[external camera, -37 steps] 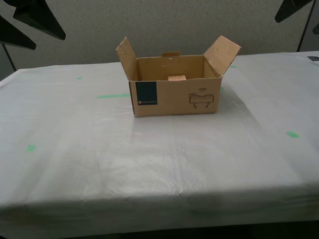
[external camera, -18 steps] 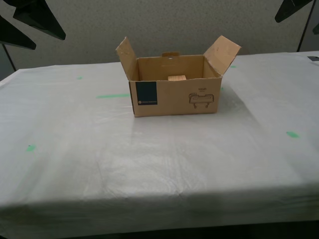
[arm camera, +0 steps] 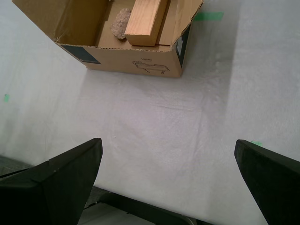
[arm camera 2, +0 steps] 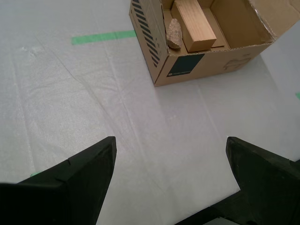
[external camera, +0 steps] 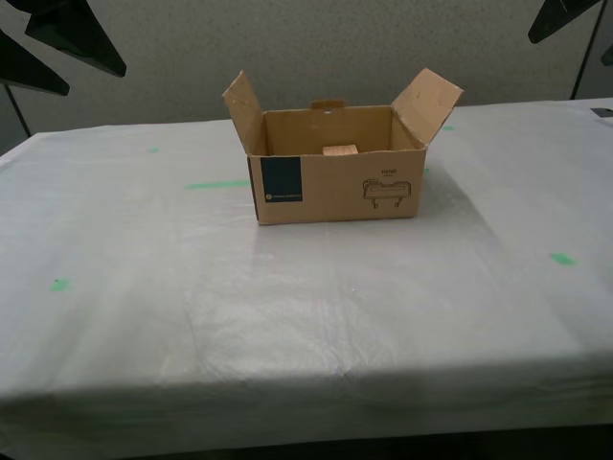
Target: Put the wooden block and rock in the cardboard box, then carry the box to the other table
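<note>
The cardboard box (external camera: pixel 335 192) stands open, flaps up, on the table (external camera: pixel 287 316) with white cloth. Inside it lie the wooden block (arm camera 2: pixel 193 26) and, touching its side, the rock (arm camera 2: pixel 174 33). The exterior view shows only the block's top (external camera: pixel 339 149); the rock is hidden there. My second gripper (arm camera 2: pixel 170 140) hangs open over bare cloth, well short of the box (arm camera 2: pixel 211 65). My first gripper (arm camera: pixel 168 141) is open too, above the cloth near the table's edge, apart from the box (arm camera: pixel 131 63), block (arm camera: pixel 143 21) and rock (arm camera: pixel 122 21).
Green tape marks (external camera: pixel 216 184) (external camera: pixel 563 259) dot the cloth. The table's front edge (external camera: pixel 306 422) runs along the bottom of the exterior view. Dark fingers (external camera: pixel 77 38) (external camera: pixel 560 14) of the arms show in the exterior view's upper corners. A grey wall stands behind.
</note>
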